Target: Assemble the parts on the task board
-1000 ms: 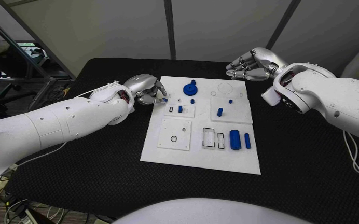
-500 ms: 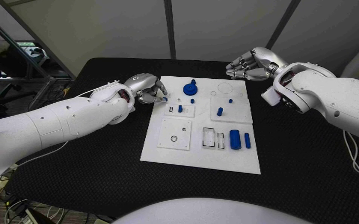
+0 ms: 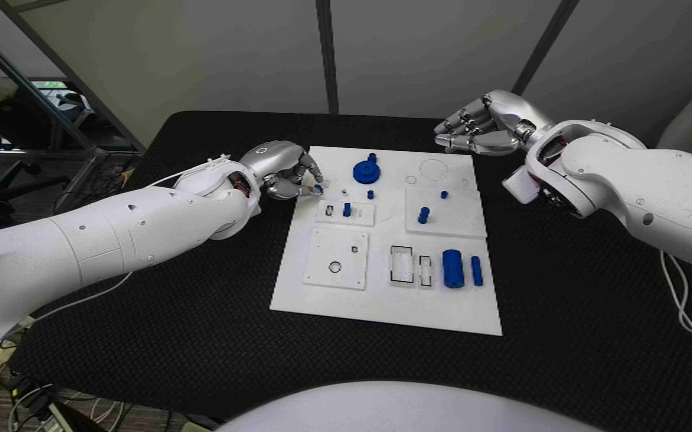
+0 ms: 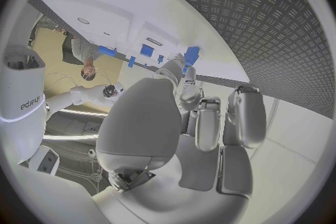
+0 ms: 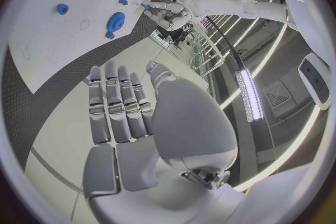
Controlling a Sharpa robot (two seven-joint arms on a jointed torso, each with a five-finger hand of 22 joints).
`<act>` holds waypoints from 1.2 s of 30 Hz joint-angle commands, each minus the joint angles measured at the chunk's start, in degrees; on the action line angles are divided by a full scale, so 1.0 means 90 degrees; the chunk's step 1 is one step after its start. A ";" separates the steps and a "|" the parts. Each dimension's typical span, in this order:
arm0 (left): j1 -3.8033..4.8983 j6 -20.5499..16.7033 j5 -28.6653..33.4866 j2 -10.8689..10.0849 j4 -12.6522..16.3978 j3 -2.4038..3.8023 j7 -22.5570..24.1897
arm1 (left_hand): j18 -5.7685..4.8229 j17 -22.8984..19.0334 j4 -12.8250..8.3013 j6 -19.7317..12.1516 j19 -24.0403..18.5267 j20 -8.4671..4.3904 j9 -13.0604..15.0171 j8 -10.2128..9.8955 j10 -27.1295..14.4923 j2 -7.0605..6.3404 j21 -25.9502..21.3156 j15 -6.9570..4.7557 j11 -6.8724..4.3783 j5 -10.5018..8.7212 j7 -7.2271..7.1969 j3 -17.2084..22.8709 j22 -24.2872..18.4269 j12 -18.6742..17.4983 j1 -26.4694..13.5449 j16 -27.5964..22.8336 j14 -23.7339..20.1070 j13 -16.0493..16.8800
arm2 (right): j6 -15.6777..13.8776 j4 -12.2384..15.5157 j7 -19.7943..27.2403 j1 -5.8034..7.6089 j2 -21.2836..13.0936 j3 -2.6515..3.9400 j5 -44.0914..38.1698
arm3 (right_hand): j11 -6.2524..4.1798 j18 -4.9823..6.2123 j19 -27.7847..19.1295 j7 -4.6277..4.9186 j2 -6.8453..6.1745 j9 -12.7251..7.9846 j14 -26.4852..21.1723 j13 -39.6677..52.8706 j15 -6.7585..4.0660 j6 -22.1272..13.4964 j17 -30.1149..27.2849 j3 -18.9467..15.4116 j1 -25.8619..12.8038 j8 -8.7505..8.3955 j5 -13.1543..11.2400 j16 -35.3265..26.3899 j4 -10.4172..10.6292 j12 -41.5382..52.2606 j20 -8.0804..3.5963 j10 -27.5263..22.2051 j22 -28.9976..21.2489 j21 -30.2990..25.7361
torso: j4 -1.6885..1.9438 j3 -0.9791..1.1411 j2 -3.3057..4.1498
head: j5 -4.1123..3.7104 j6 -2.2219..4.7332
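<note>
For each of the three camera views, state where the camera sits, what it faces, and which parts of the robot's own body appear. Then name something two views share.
Head view: on the robot's head, looking down at the white rectangular task board; both white arms enter.
Left wrist view: behind the silver left hand, facing the board's far edge and the blue gear-shaped part.
Right wrist view: behind the silver right hand, facing the board.
Shared: the gear-shaped part shows in all three.

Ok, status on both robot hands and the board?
Left robot hand curled at white task board left edge, grip unclear. Right robot hand curled, empty, off far corner. Blue parts loose. Nothing obstructing.
</note>
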 commanded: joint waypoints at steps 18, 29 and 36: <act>0.0008 0.0000 0.0108 -0.0011 0.0022 0.0043 0.0058 | -0.0128 0.1673 0.0081 -0.0111 0.0350 0.0054 -0.0040 -0.0159 0.0033 -0.0083 0.0008 0.0067 0.0055 -0.0005 0.0046 -0.0114 0.1331 0.0007 -0.0123 0.0039 0.0671 -0.0010 | -0.0011 -0.0002 0.0050 0.0011 0.0003 0.0003 -0.0005 | 0.0002 0.0038 0.0047 -0.0015 0.0064 0.0005 -0.0055 -0.0005 -0.0009 -0.0044 -0.0007 0.0035 0.0003 0.0010 0.0026 -0.0010 0.0011 0.0019 -0.0017 -0.0047 -0.0005 -0.0017 | 0.0009 -0.0002 -0.0002 | -0.0006 0.0005; -0.0001 0.0209 0.0519 -0.0167 0.0207 0.0520 -0.0093 | -0.0124 0.1673 0.0363 -0.0540 0.0343 0.0170 -0.0197 -0.0390 0.0018 -0.0164 -0.0023 0.0210 0.0221 -0.0002 0.0214 -0.0686 0.1323 0.0012 -0.0370 0.0039 0.0671 -0.0032 | -0.0023 -0.0047 0.0057 0.0011 -0.0003 0.0003 -0.0005 | 0.0002 0.0038 0.0047 -0.0015 0.0064 0.0005 -0.0055 -0.0005 -0.0009 -0.0044 -0.0007 0.0035 0.0003 0.0010 0.0026 -0.0010 0.0011 0.0019 -0.0017 -0.0047 -0.0005 -0.0017 | 0.0003 -0.0002 -0.0007 | -0.0013 0.0032; 0.0153 0.1184 0.0722 -0.0332 0.0428 0.0721 -0.0657 | -0.0080 0.1673 0.0573 -0.0287 0.0284 0.0201 -0.0161 -0.0184 -0.0230 -0.0041 -0.0255 0.0223 0.0230 -0.0004 0.0215 -0.0948 0.1266 -0.0180 -0.0461 0.0039 0.0671 -0.0369 | -0.0028 -0.0085 0.0058 0.0011 0.0013 0.0003 -0.0005 | 0.0002 0.0038 0.0047 -0.0015 0.0064 0.0005 -0.0055 -0.0005 -0.0009 -0.0044 -0.0007 0.0035 0.0003 0.0010 0.0026 -0.0010 0.0011 0.0019 -0.0017 -0.0047 -0.0005 -0.0017 | 0.0010 0.0004 -0.0011 | 0.0007 0.0058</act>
